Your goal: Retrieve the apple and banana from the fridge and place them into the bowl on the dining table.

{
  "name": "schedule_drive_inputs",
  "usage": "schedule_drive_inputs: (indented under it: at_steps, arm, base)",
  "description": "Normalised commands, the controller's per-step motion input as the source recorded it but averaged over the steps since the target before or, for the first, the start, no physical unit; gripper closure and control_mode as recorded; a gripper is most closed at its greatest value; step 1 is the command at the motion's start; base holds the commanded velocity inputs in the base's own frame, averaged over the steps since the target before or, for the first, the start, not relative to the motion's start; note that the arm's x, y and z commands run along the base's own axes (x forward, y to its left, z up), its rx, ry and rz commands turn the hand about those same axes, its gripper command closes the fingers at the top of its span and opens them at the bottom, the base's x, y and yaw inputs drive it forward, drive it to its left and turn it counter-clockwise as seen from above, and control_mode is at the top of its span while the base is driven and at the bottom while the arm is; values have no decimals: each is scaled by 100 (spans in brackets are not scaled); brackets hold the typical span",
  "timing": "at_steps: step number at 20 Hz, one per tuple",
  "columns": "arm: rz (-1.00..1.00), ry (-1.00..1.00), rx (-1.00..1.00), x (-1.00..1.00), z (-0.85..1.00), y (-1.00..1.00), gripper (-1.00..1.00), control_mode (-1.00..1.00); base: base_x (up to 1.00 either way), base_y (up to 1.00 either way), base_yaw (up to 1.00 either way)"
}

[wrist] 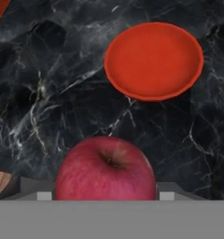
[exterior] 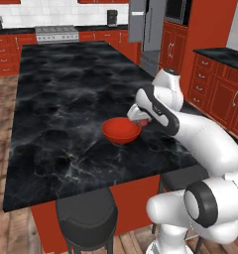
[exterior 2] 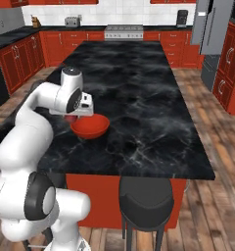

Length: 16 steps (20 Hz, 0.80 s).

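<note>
Apple [wrist: 106, 169], clamped in tool [wrist: 106, 198] above desk [exterior: 66, 99] just beside bowl [wrist: 154, 60], not over it; released here, it risks dropping on marble and rolling away.

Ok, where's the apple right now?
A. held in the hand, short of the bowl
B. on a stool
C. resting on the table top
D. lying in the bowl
A: the hand view shows the apple in the hand, with the bowl empty ahead of it.
</note>
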Motion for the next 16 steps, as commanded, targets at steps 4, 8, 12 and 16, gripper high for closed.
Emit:
schedule_drive_inputs:
  at_steps: [4,8,12,16]
  arm:
    - [0,4,0,39,-31,3,100,-100]
    - [0,7,0,32,-28,5,100,-100]
    - [0,7,0,36,-24,9,100,-100]
    - [0,8,0,36,-22,9,100,-100]
  base:
    - [0,0,0]
    - [0,0,0]
    - [0,0,0]
    - [0,0,0]
